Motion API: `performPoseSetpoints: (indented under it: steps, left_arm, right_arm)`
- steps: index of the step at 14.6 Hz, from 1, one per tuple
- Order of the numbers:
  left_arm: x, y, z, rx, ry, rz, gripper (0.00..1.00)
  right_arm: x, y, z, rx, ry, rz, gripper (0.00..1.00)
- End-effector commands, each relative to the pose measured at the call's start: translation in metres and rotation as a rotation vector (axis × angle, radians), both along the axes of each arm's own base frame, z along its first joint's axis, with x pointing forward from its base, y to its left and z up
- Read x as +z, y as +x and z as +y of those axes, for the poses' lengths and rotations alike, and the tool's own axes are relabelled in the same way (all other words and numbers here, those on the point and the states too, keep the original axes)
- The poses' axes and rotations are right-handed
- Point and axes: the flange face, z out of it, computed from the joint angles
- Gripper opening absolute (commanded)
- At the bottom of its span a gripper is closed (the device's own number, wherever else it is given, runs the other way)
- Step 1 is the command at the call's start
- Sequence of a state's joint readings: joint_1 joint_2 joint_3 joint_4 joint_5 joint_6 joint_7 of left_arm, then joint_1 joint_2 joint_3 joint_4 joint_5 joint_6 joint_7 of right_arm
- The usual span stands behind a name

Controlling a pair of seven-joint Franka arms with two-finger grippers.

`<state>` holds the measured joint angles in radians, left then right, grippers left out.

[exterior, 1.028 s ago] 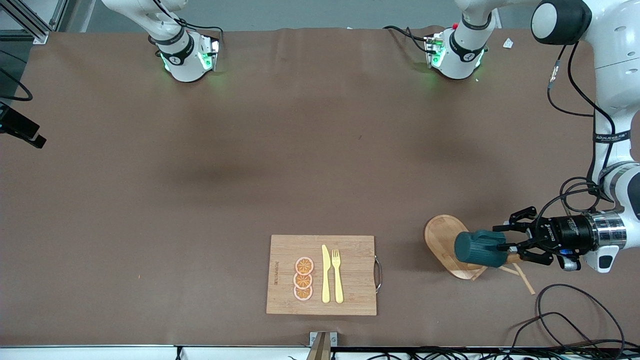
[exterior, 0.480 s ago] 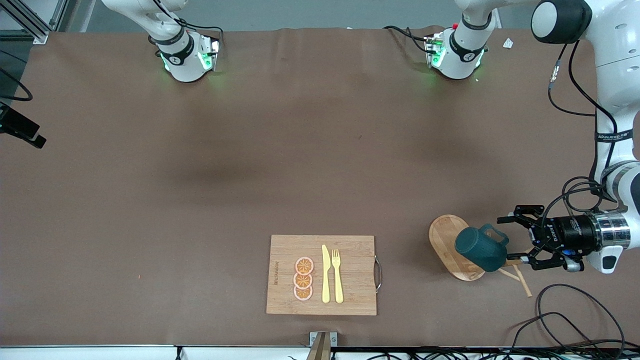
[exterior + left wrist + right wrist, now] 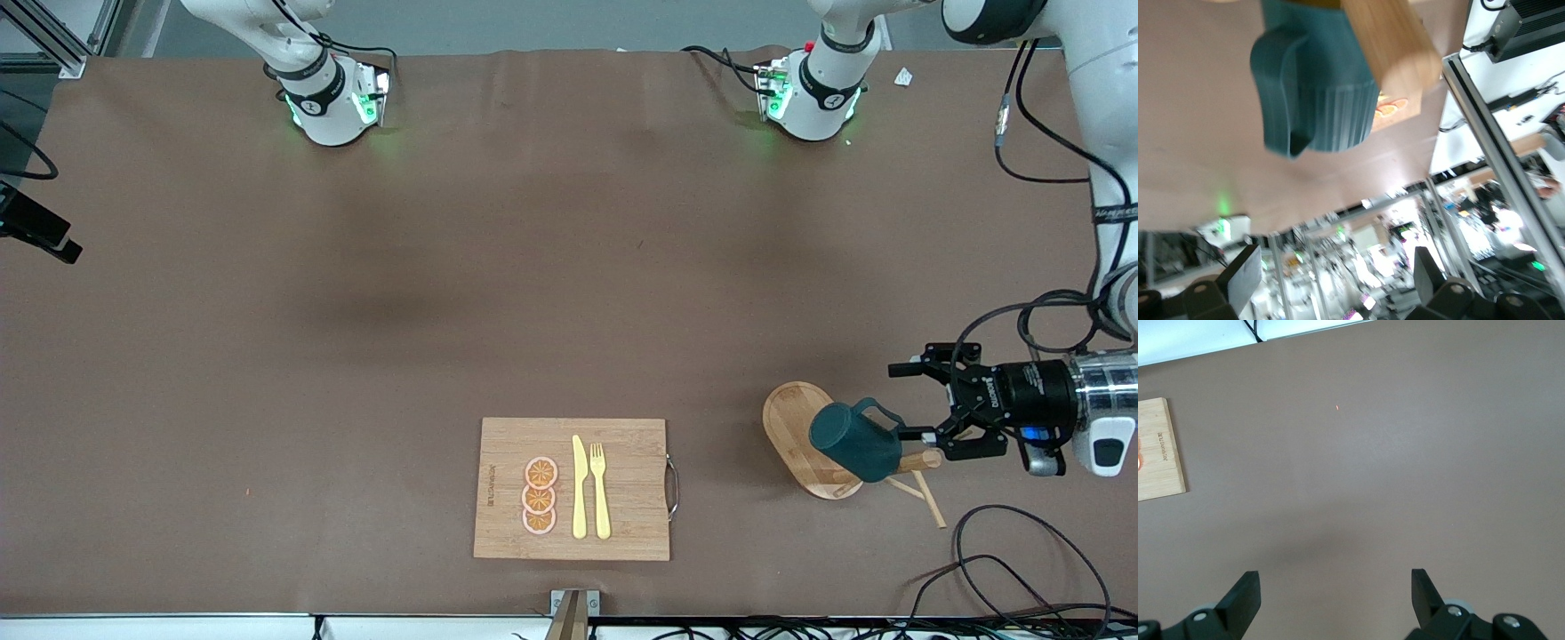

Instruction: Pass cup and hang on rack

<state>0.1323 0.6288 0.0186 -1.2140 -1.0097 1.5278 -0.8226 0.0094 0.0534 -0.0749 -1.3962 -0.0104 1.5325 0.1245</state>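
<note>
The dark teal cup [image 3: 852,439] hangs tilted on a peg of the light wooden rack [image 3: 787,418], at the left arm's end of the table. My left gripper [image 3: 909,404] lies sideways beside the cup, open, with a small gap between them and nothing between its fingers. In the left wrist view the cup [image 3: 1315,87] rests against the rack's thick post [image 3: 1395,43], away from the open left gripper [image 3: 1335,280]. My right gripper [image 3: 1335,590] appears at the left edge of the front view and in its wrist view, open and empty over bare brown table.
A bamboo cutting board [image 3: 622,498] near the front edge carries a yellow knife [image 3: 579,489], a fork [image 3: 600,489] and orange slices [image 3: 540,496]. Its corner [image 3: 1158,450] appears in the right wrist view. Black cables [image 3: 1005,556] loop on the table near the rack.
My left gripper has opened, let go of the cup and drawn back toward the left arm's end. The cup has tipped and now hangs from the rack.
</note>
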Motion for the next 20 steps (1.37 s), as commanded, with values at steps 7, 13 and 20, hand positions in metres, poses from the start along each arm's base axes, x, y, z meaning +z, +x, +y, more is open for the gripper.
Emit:
performPoseSetpoints:
  steps: [7, 13, 20]
  left_arm:
    - [0.103, -0.051, -0.063, -0.489, 0.64, -0.345, 1.0]
    - [0.175, -0.083, -0.062, -0.768, 0.846, -0.564, 1.0]
    - [0.216, -0.173, -0.022, -0.887, 0.885, -0.622, 1.0]
  right_arm:
    - [0.004, -0.003, 0.0, 0.001, 0.011, -0.001, 1.0]
    - [0.004, -0.002, 0.001, 0.0, 0.011, 0.001, 1.0]
    - [0.004, -0.003, 0.002, 0.001, 0.011, 0.001, 1.0]
